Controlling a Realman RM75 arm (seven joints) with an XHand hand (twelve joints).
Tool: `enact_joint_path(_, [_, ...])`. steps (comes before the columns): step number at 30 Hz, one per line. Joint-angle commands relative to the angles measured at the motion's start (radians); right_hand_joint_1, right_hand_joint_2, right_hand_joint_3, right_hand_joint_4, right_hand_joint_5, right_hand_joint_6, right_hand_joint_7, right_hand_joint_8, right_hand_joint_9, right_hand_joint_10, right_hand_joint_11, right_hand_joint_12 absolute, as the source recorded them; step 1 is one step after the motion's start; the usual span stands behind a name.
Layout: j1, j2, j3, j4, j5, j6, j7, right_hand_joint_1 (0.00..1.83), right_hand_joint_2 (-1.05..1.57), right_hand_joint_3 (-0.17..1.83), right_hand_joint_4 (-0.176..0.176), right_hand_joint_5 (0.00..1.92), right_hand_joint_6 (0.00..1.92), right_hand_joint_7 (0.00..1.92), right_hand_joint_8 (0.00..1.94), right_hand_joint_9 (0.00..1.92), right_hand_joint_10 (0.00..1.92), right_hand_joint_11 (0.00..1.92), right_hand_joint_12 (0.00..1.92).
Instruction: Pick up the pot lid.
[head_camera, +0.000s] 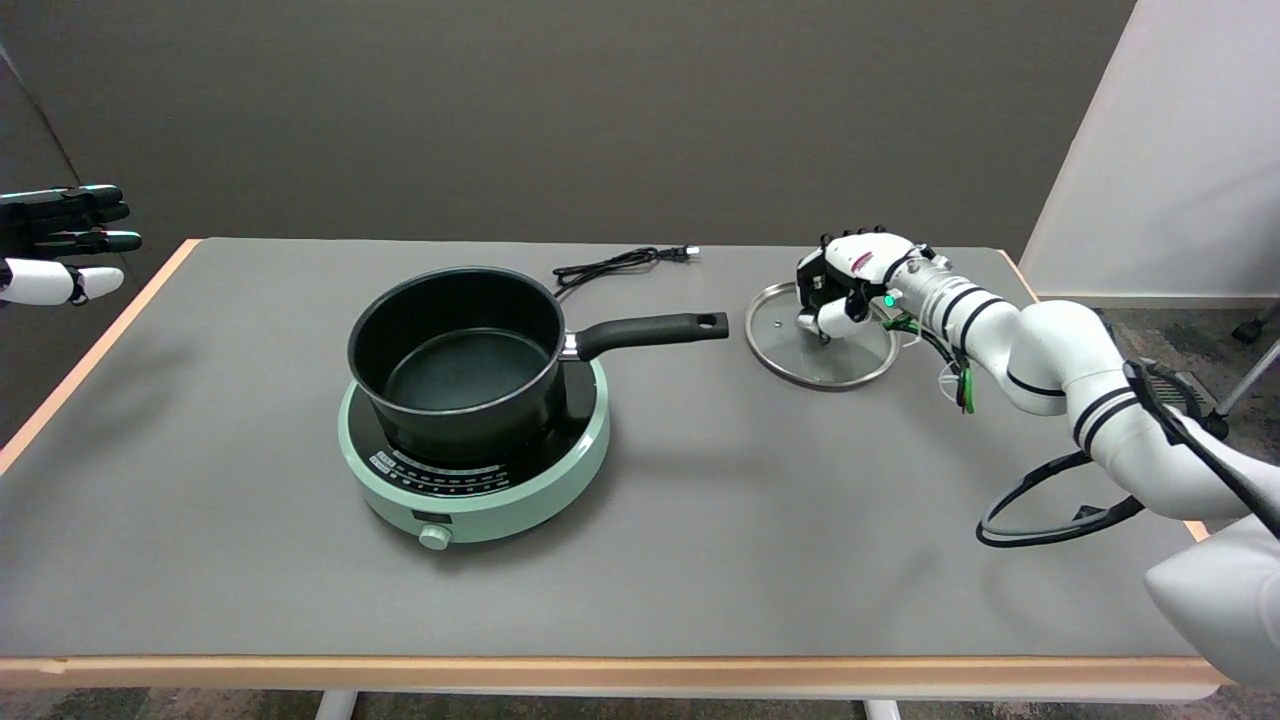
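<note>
Now | pot lid (790, 350) flat on table (700, 520) | hand (845, 285) closed over its centre

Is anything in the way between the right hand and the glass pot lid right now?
Nothing visible. The right hand is already over the pot lid, fingers curled down at its middle where the knob would be. The saucepan on the cooker stands apart, its handle tip short of the lid's rim.

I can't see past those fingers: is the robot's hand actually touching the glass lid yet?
Cannot tell. In the head view the right hand sits over the middle of the glass pot lid, fingers curled down where its knob would be, hiding any contact or gap.
</note>
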Motion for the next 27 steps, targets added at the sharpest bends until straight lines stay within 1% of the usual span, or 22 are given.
enact_joint_path(1, [-0.001, -0.001, -0.007, -0.001, 0.000, -0.004, 0.003, 0.91, 1.08, 0.32, 0.176, 0.74, 1.37, 0.83, 0.79, 0.75, 0.98, 0.53, 0.92])
enact_joint_path(5, [0.001, -0.001, -0.013, -0.001, 0.000, -0.004, 0.003, 0.91, 1.08, 0.34, 0.176, 0.74, 1.39, 0.83, 0.82, 0.75, 1.00, 0.54, 0.93])
enact_joint_path(6, [0.001, -0.001, -0.013, -0.001, 0.000, -0.004, 0.003, 0.92, 1.08, 0.33, 0.169, 0.74, 1.39, 0.84, 0.84, 0.75, 1.01, 0.53, 0.94])
enact_joint_path(7, [0.001, -0.001, -0.013, -0.001, 0.000, -0.004, 0.003, 1.13, 1.11, 0.22, 0.051, 0.74, 1.39, 0.86, 1.12, 0.74, 1.04, 0.52, 0.97])
enact_joint_path(8, [0.001, -0.001, -0.013, -0.001, 0.000, -0.004, 0.003, 1.17, 1.12, 0.19, 0.028, 0.74, 1.39, 0.87, 1.18, 0.74, 1.05, 0.52, 0.98])
enact_joint_path(9, [0.001, -0.001, -0.013, -0.001, 0.000, -0.004, 0.004, 1.16, 1.12, 0.20, 0.030, 0.74, 1.40, 0.86, 1.19, 0.75, 1.02, 0.54, 0.95])
enact_joint_path(11, [0.001, -0.001, -0.013, 0.000, 0.000, -0.004, 0.003, 1.16, 1.12, 0.19, 0.029, 0.73, 1.41, 0.85, 1.20, 0.73, 1.07, 0.52, 0.99])
enact_joint_path(12, [0.001, -0.001, -0.013, 0.002, 0.000, -0.004, 0.002, 0.99, 1.11, 0.27, 0.126, 0.73, 1.39, 0.82, 0.96, 0.72, 1.08, 0.52, 0.98])
enact_joint_path(13, [0.000, -0.001, -0.013, 0.006, 0.000, -0.004, 0.003, 0.94, 0.86, 0.73, 0.176, 0.68, 1.08, 0.79, 0.80, 0.69, 1.09, 0.52, 0.97])
enact_joint_path(14, [-0.001, 0.000, -0.013, 0.012, 0.000, -0.004, 0.004, 0.96, 0.76, 0.89, 0.176, 0.66, 0.90, 0.78, 0.75, 0.68, 1.08, 0.52, 0.96])
enact_joint_path(16, [-0.007, 0.005, -0.008, 0.032, 0.000, -0.013, 0.005, 0.94, 0.75, 0.86, 0.176, 0.67, 0.76, 0.79, 0.62, 0.67, 1.02, 0.50, 0.96])
enact_joint_path(18, [-0.013, 0.010, -0.001, 0.056, 0.000, -0.027, 0.005, 0.90, 0.70, 0.88, 0.176, 0.69, 0.54, 0.79, 0.44, 0.67, 0.91, 0.46, 0.92])
enact_joint_path(20, [-0.023, 0.018, 0.006, 0.093, 0.000, -0.035, 0.005, 0.84, 0.68, 0.94, 0.171, 0.66, 0.51, 0.77, 0.39, 0.68, 0.80, 0.44, 0.88])
enact_joint_path(22, [-0.035, 0.024, 0.017, 0.126, 0.000, -0.044, 0.005, 0.85, 0.66, 0.96, 0.160, 0.64, 0.45, 0.75, 0.32, 0.68, 0.70, 0.42, 0.86])
enact_joint_path(27, [-0.070, 0.049, 0.039, 0.201, 0.000, -0.051, 0.005, 0.86, 0.64, 0.98, 0.164, 0.62, 0.42, 0.72, 0.29, 0.68, 0.64, 0.41, 0.82])
